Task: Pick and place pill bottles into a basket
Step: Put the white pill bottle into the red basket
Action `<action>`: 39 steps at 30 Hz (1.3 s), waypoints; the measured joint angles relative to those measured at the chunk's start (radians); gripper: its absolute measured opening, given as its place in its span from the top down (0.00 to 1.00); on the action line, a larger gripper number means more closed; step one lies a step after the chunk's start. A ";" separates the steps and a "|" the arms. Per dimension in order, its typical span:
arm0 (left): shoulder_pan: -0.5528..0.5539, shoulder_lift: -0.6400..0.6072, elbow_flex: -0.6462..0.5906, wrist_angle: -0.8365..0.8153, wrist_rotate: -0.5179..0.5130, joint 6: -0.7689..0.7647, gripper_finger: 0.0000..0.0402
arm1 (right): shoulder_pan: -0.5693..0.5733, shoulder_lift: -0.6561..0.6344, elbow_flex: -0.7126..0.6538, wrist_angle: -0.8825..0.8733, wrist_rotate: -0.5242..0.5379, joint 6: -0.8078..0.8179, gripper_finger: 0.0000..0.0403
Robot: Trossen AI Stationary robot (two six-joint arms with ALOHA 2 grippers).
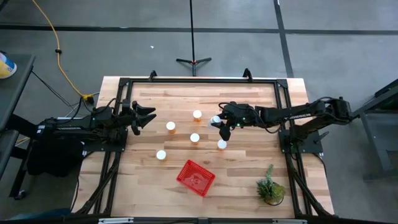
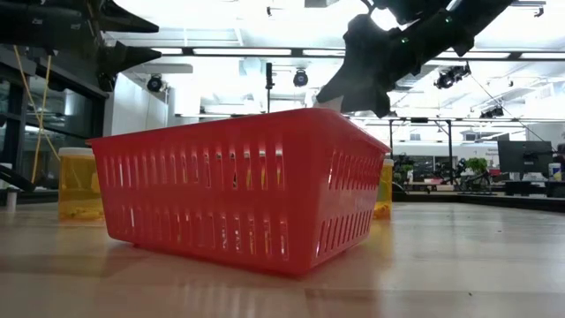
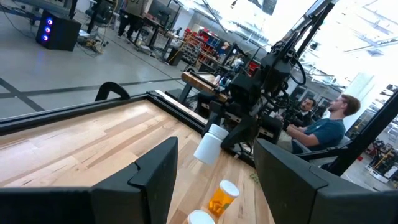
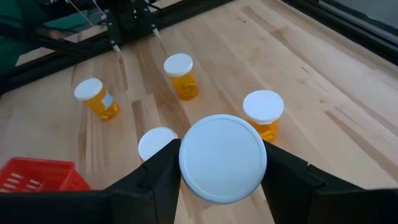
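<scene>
Left gripper waits at nine o'clock, jaws apart, empty. Right gripper grips one bottle aloft at centre. Basket sits empty at six o'clock. Risk: the smooth cap slipping from the grip during carry.

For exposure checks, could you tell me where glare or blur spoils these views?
Low view: bright ceiling lights leave both arms as silhouettes over the basket. Left wrist view: the far room washes out white. Right wrist view: the held bottle fills the foreground, soft.
</scene>
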 joint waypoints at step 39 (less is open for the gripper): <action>0.000 0.000 0.000 0.000 0.000 0.000 0.39 | 0.000 0.000 0.000 0.142 -0.096 0.071 0.55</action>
